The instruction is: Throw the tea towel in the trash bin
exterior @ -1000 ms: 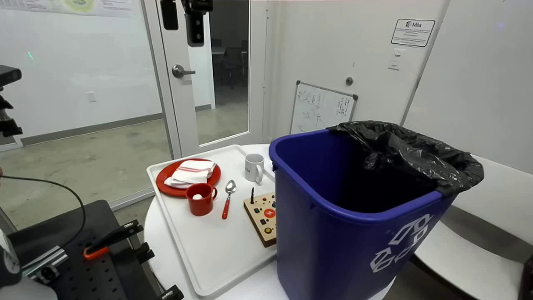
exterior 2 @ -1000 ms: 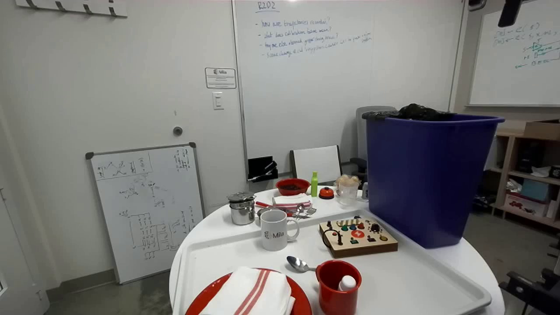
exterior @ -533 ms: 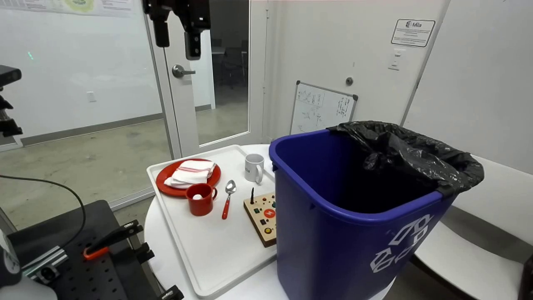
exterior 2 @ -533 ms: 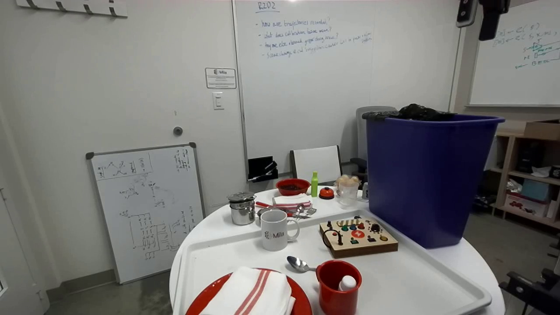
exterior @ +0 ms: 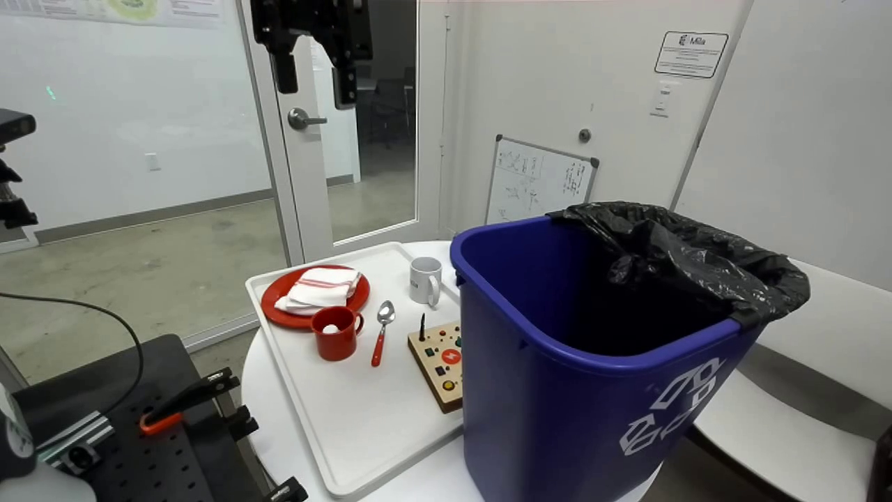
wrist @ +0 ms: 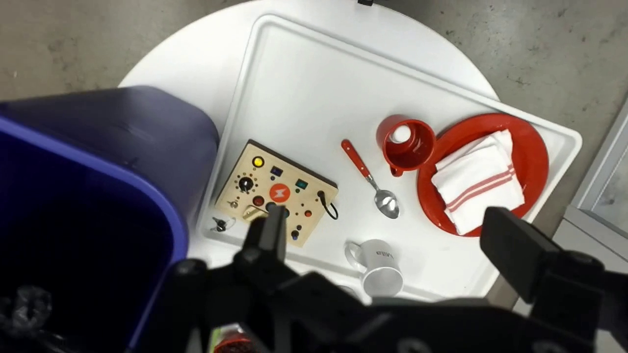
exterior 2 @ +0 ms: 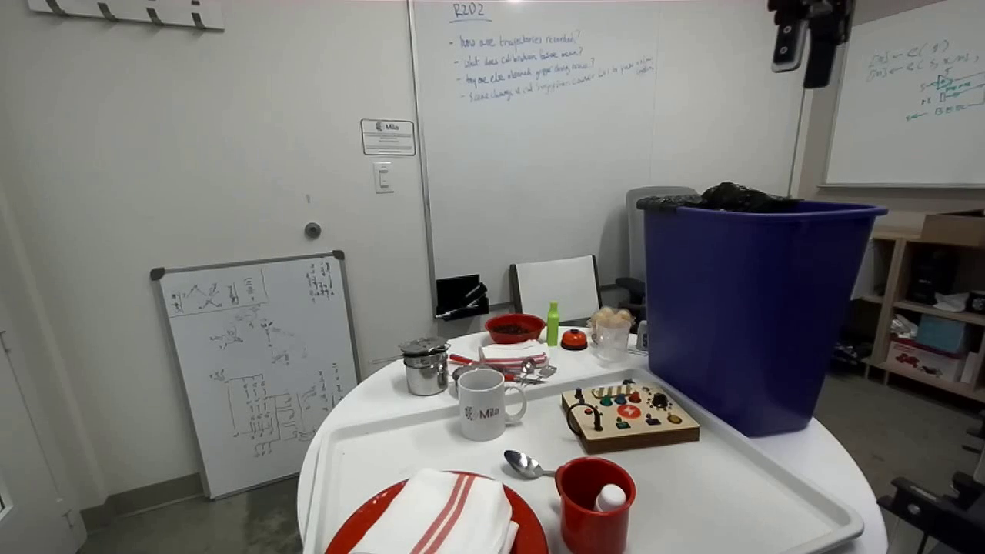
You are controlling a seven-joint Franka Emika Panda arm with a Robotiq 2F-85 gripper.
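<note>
A folded white tea towel with red stripes (exterior: 322, 286) lies on a red plate (exterior: 275, 301) at the tray's end; it also shows in the wrist view (wrist: 483, 181) and in an exterior view (exterior 2: 450, 508). The blue trash bin (exterior: 543, 418) stands upright, with a black liner (exterior: 697, 258) bunched over part of its rim; the bin also shows in an exterior view (exterior 2: 750, 308). My gripper (exterior: 313, 85) is open and empty, high above the table; it also shows in an exterior view (exterior 2: 803, 65). In the wrist view, its fingers (wrist: 385, 223) are wide apart, one just below the towel.
On the white tray (exterior: 376, 425) stand a red cup (exterior: 336, 341) holding a white item, a spoon (exterior: 380, 341), a white mug (exterior: 424, 280) and a button board (exterior: 439, 362). Behind the tray are metal pots (exterior 2: 426, 369), a second striped towel (exterior 2: 514, 352) and a green bottle (exterior 2: 553, 325).
My open gripper has come lower; in one exterior view it has also moved left, further into view. The towel, the bin and the things on the tray have not moved.
</note>
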